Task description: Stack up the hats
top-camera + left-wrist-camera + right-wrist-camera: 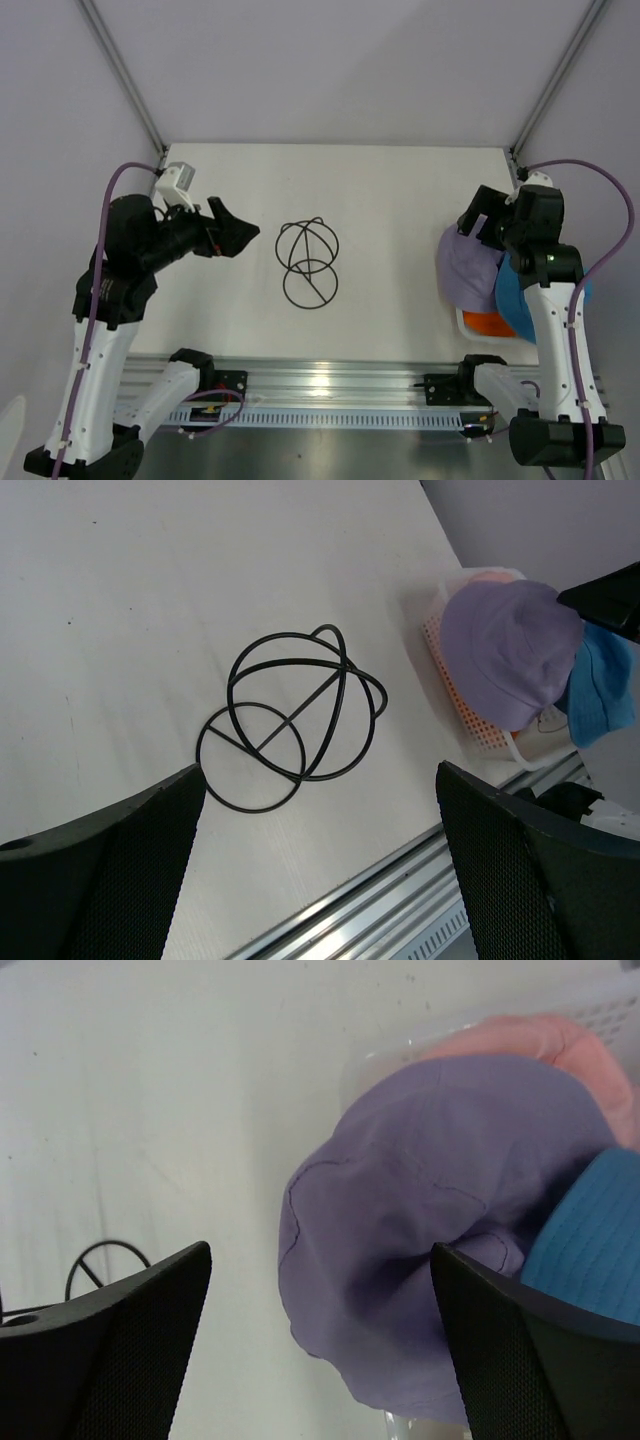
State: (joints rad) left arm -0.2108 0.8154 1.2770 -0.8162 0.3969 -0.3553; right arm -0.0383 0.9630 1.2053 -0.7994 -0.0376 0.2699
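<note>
Lavender hat [440, 1210] lies topmost in the basket [462, 705], straight beneath the right gripper [320, 1250] — jaws apart, holding nothing; the left gripper [320, 770], likewise apart, hangs well off to the left — right is nearer.

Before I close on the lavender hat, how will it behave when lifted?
Likely floppy: the lavender hat shows soft creases and spills past the white basket's edge. Probably light, so a pinch by the open right tool should lift it, though it will likely sag. It lies against the blue hat, which may drag along.
</note>
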